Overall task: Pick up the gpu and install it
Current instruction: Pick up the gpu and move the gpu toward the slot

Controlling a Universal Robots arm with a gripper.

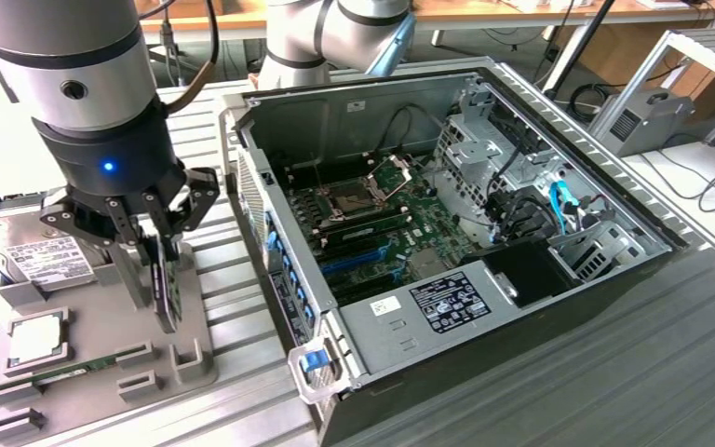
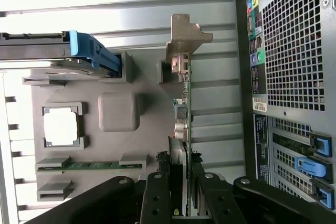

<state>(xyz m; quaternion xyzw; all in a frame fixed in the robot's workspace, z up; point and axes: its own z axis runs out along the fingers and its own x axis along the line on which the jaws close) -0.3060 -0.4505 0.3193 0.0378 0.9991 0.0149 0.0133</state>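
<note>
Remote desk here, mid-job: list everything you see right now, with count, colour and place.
gpu: one, dark edge-on with a silver bracket, upright at the tray's side nearer the case
hard drive: one, silver with white label, far-left part of the tray in the exterior view
CPU: one, silver, tray pocket nearer the camera than the hard drive
RAM stick: one, green, tray slots nearest the camera
parts tray: one, grey, on the table at the exterior view's left of the case
computer case: one, silver and black, open, centre
table: one, silver, slatted, under everything
gripper: one, black, shut on the gpu
arm: one, silver and black, above the tray
</note>
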